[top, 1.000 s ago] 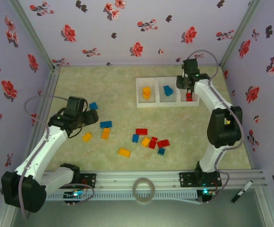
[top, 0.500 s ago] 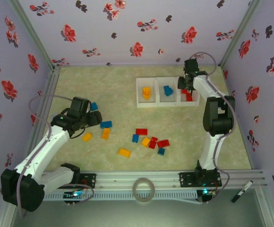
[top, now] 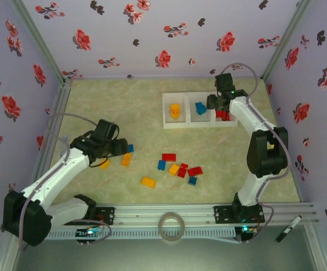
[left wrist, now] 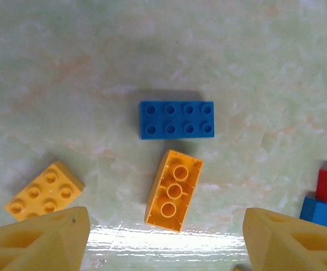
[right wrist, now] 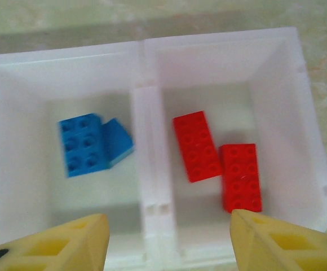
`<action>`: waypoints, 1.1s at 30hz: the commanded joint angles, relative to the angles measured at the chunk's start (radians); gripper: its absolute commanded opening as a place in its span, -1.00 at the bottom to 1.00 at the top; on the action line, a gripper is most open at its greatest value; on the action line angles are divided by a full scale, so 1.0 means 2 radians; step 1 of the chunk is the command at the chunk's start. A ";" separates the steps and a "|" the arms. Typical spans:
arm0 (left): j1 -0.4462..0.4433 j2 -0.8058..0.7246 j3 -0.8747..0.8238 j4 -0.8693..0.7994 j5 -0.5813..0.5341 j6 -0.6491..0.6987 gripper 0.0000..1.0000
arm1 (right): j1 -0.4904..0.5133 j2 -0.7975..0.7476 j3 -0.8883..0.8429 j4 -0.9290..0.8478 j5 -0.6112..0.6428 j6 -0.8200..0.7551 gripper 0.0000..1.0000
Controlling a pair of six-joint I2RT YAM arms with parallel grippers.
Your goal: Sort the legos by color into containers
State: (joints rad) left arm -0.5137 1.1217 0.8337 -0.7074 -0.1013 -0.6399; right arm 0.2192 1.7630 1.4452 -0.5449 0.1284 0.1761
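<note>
Risk: our open, empty left gripper (left wrist: 166,241) could catch the orange brick (left wrist: 173,190) with the blue brick (left wrist: 176,119) just beside it; our right gripper (right wrist: 169,237) hangs open, empty.

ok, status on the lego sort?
Left gripper open, over blue brick and orange brick on table. Right gripper open above tray, two red bricks in end cell. Nothing seen blocking.

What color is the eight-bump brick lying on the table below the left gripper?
Blue. The brick shows best in the left wrist view.
</note>
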 commanded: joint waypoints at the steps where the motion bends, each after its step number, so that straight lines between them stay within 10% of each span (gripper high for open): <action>1: -0.016 0.027 -0.009 0.006 -0.007 -0.012 0.46 | 0.020 -0.036 -0.029 -0.004 0.006 0.028 0.19; 33: -0.057 0.206 0.003 0.067 0.006 0.005 0.15 | 0.046 -0.178 -0.136 -0.020 0.009 0.052 0.23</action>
State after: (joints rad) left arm -0.6167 1.5154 0.8097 -0.5751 -0.0921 -0.6407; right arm 0.3061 1.4464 1.1915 -0.5602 0.1284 0.2733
